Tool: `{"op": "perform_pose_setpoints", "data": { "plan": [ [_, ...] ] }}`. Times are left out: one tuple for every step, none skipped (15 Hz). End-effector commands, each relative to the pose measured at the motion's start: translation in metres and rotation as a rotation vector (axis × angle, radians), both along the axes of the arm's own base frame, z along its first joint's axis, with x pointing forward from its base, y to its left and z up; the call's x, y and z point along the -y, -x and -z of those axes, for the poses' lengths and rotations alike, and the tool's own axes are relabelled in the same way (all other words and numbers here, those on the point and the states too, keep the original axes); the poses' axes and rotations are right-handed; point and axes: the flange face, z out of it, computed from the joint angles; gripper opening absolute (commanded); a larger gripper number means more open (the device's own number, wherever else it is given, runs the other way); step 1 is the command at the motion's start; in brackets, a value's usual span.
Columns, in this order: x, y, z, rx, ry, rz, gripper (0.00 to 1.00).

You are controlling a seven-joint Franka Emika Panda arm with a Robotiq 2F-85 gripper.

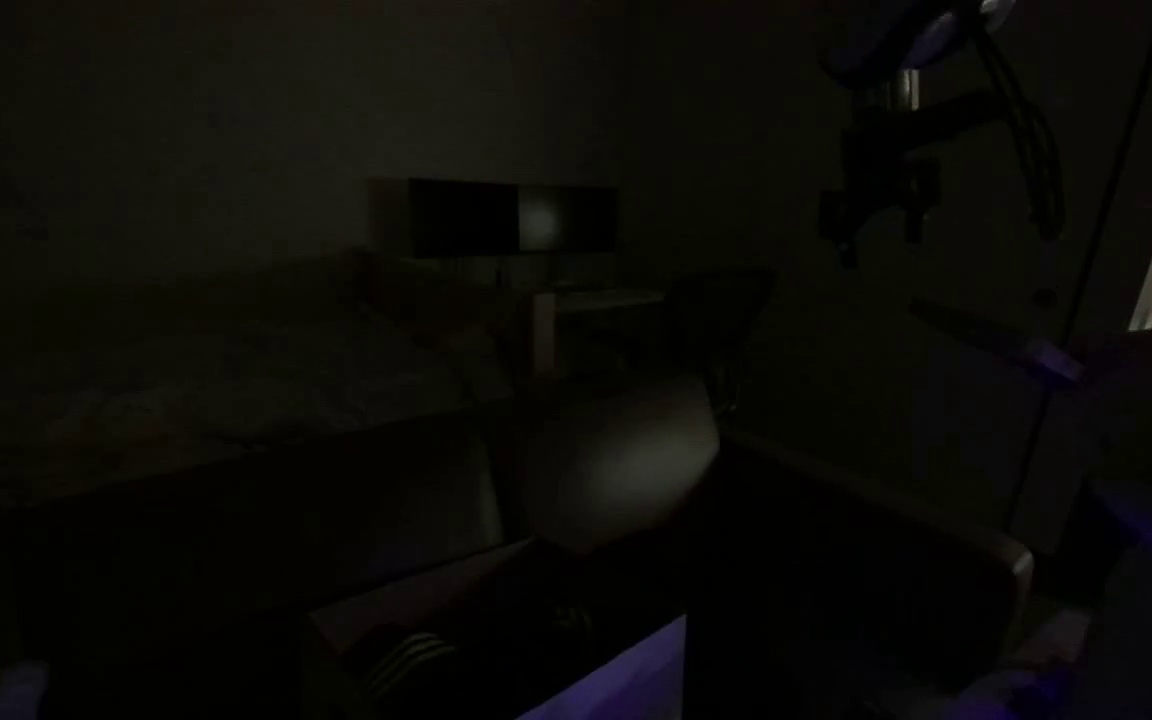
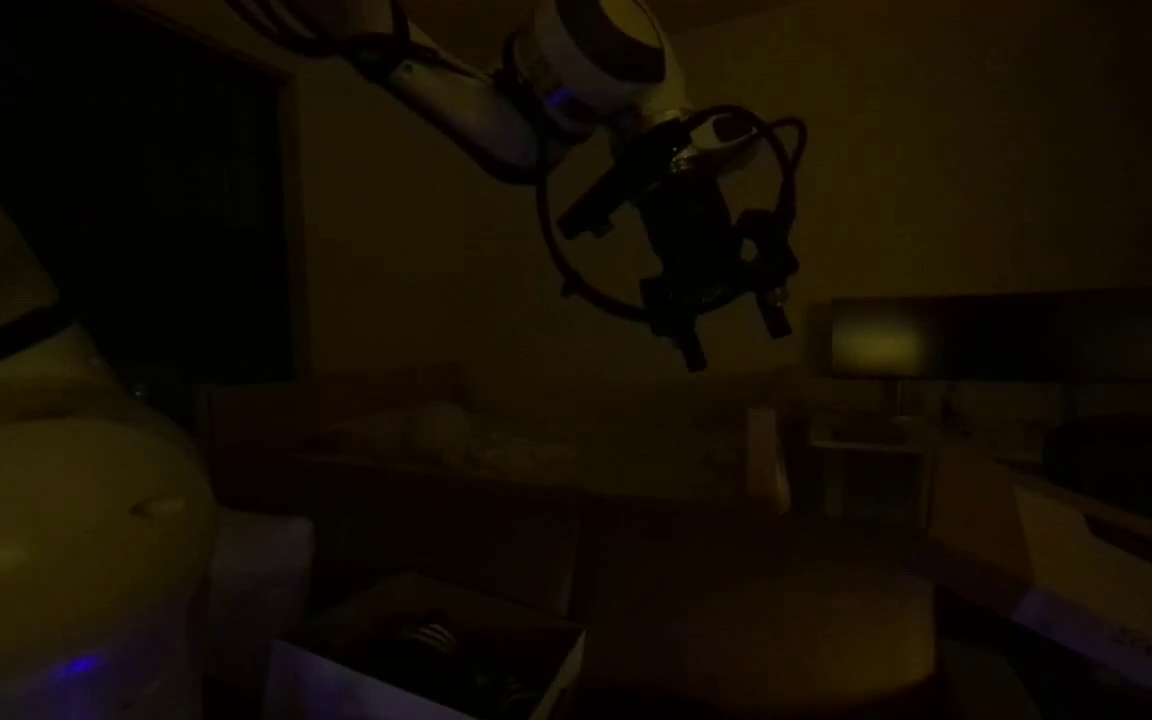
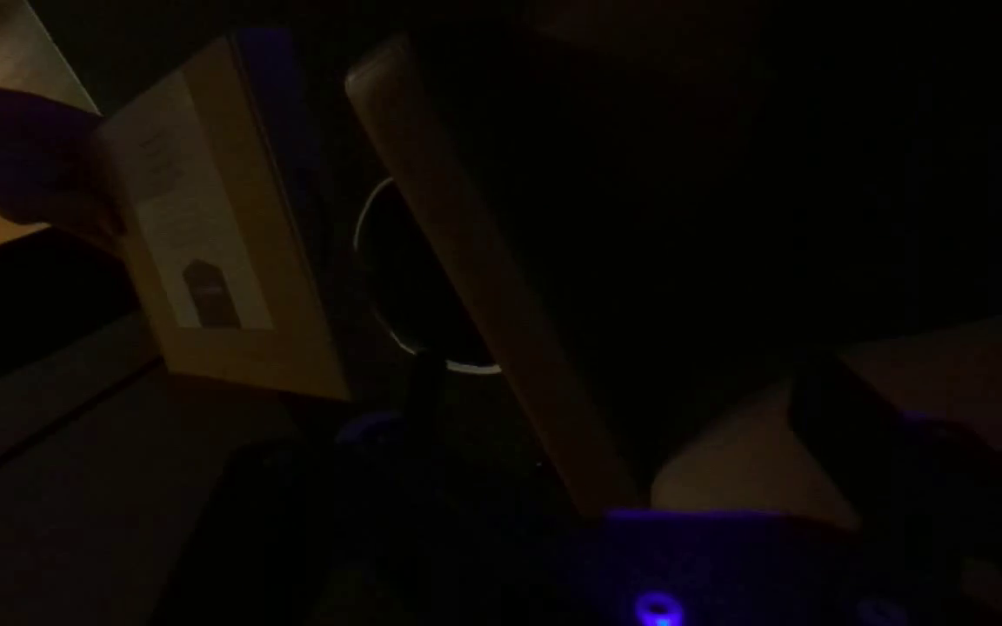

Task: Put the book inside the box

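The book [image 3: 221,222] is held in a hand [image 3: 49,169], while the gripper [image 2: 736,340] hangs spread and empty.

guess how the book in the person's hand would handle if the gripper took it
Probably stiff: the book looks flat and straight-edged though the hand holds it at one side. It could be fairly heavy, given its visible thickness. It might tilt if gripped near a corner, as it looks broad.
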Motion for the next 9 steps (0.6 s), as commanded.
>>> {"op": "perform_pose_setpoints", "data": {
  "plan": [
    [0.025, -0.002, 0.024, -0.026, 0.089, 0.083, 1.0],
    [0.031, -0.002, 0.029, -0.04, 0.11, 0.102, 1.0],
    [0.04, -0.002, 0.036, -0.06, 0.13, 0.121, 1.0],
    [0.046, -0.002, 0.041, -0.076, 0.149, 0.138, 1.0],
    [0.053, -0.001, 0.046, -0.096, 0.16, 0.149, 1.0],
    [0.058, -0.001, 0.051, -0.113, 0.171, 0.157, 1.0],
    [0.065, -0.001, 0.057, -0.136, 0.185, 0.168, 1.0],
    [0.071, -0.001, 0.062, -0.155, 0.204, 0.178, 1.0],
    [0.076, -0.001, 0.066, -0.173, 0.223, 0.187, 1.0]
  ]
}}
